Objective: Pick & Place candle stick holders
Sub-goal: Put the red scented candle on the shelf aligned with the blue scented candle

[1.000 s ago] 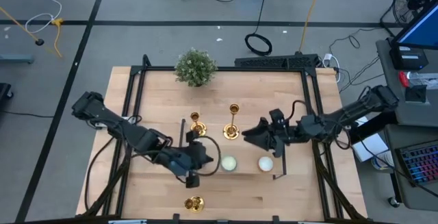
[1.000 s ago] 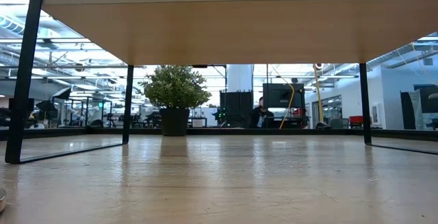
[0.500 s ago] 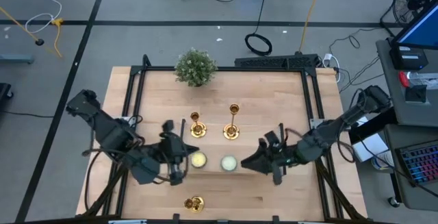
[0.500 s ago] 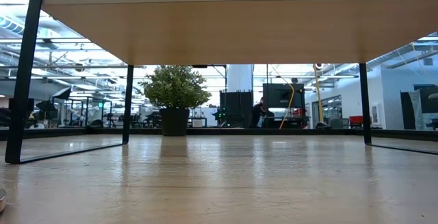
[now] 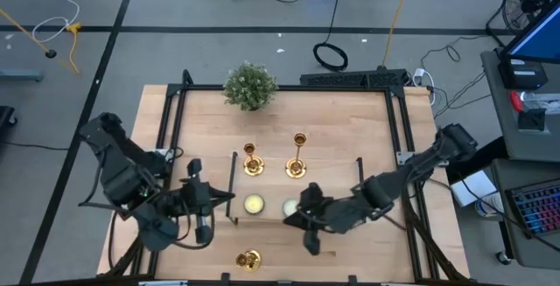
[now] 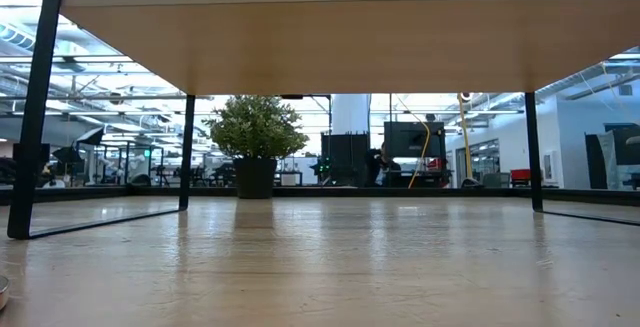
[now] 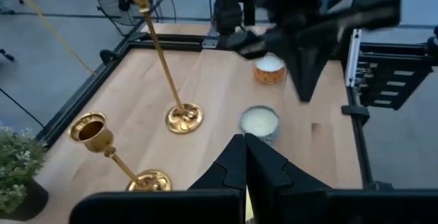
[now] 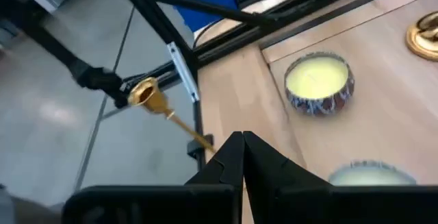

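Note:
Two gold candle stick holders (image 5: 252, 160) (image 5: 297, 158) stand upright on their round bases at mid-table; the left wrist view shows the shorter one (image 7: 102, 142) and the taller one (image 7: 164, 59). A third holder (image 5: 248, 258) stands by the near edge, and its cup (image 8: 145, 92) shows in the right wrist view. My left gripper (image 5: 219, 203) (image 7: 244, 152) is shut and raised left of the candles, pointing right. My right gripper (image 5: 293, 219) (image 8: 241, 148) is shut and raised by the white candle (image 5: 290, 207), pointing toward the near left. Neither touches anything.
A pale yellow candle (image 5: 254, 204) (image 8: 319, 80) sits in a patterned tin between the grippers. Another candle (image 7: 269, 68) lies farther right under the right arm. A bushy green plant (image 5: 250, 85) stands at the far edge. Black frame rails (image 5: 395, 129) border the table.
My left gripper has drawn back toward the table's left edge and risen, uncovering the pale yellow candle. My right gripper has swung toward the near left, passing over the candles on the right and turning as it went. The candle stick holders have stayed put.

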You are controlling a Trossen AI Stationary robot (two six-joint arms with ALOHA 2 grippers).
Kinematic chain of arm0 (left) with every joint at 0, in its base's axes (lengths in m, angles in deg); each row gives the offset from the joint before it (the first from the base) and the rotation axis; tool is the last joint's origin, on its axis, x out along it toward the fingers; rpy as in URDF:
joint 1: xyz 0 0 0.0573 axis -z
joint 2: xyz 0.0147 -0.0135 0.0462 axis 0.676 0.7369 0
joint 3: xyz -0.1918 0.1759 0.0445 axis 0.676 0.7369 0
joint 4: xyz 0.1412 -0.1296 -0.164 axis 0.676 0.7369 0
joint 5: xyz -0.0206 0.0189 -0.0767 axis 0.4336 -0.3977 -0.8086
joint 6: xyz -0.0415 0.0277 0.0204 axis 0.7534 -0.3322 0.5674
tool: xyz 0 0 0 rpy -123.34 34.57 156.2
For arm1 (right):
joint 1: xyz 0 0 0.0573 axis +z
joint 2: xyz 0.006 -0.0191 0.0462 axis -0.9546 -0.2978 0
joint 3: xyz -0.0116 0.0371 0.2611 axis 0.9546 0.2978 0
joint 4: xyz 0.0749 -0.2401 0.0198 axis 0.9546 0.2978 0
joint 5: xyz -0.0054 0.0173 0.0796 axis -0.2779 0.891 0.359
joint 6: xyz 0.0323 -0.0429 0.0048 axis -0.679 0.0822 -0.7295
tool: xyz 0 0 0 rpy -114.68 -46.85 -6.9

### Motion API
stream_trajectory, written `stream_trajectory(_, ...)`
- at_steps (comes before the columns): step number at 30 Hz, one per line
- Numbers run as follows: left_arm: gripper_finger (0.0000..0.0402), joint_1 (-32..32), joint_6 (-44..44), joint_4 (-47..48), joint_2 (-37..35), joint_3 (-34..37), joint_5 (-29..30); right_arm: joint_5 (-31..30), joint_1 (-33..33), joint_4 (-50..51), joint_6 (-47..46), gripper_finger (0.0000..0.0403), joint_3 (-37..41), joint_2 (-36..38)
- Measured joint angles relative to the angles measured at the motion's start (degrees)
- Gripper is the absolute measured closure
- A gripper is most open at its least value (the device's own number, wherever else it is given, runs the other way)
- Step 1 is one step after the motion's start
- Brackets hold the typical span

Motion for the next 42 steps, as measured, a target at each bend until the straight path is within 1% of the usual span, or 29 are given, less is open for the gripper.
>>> stream_trajectory(3,0.0401,1.43,1.36,0.21,0.02,0.0,1.97,0.0,-1.1,-1.01,1.09,0.0402,-2.28,-3.05)
stream_trajectory(5,0.0402,2.38,1.77,0.37,0.02,0.0,2.76,-0.02,-1.61,0.51,2.47,0.0402,-4.87,-4.85)
stream_trajectory(8,0.0401,3.37,3.3,1.69,0.02,0.0,2.74,0.07,-2.65,6.03,4.71,0.0402,-10.98,-8.35)
stream_trajectory(11,0.0401,4.13,5.04,3.29,0.02,0.0,2.93,0.17,-3.77,15.25,5.97,0.0402,-16.47,-11.4)
stream_trajectory(14,0.0401,4.72,6.93,5.18,0.02,0.0,3.05,1.78,-4.89,20.86,5.93,0.0402,-18.85,-12.88)
stream_trajectory(24,0.0401,5.44,9.29,8.54,0.02,0.0,3.05,1.68,-5.97,20.71,5.38,0.0403,-19.08,-13.34)
stream_trajectory(29,0.0401,5.37,9.25,8.73,0.02,0.0,2.99,1.54,-6.76,20.54,3.49,0.0403,-19.08,-13.36)
stream_trajectory(34,0.0401,5.37,9.27,8.82,0.02,0.0,2.9,2.19,-7.43,21.62,1.88,0.0403,-19.06,-15.08)
stream_trajectory(36,0.0401,5.37,9.27,8.84,0.02,0.0,2.86,3.15,-7.69,20.61,1.54,0.0403,-19.06,-15.73)
stream_trajectory(42,0.0401,5.34,9.27,8.9,0.02,0.02,2.44,2.98,-7.87,20.83,1.47,0.0403,-19.06,-15.72)
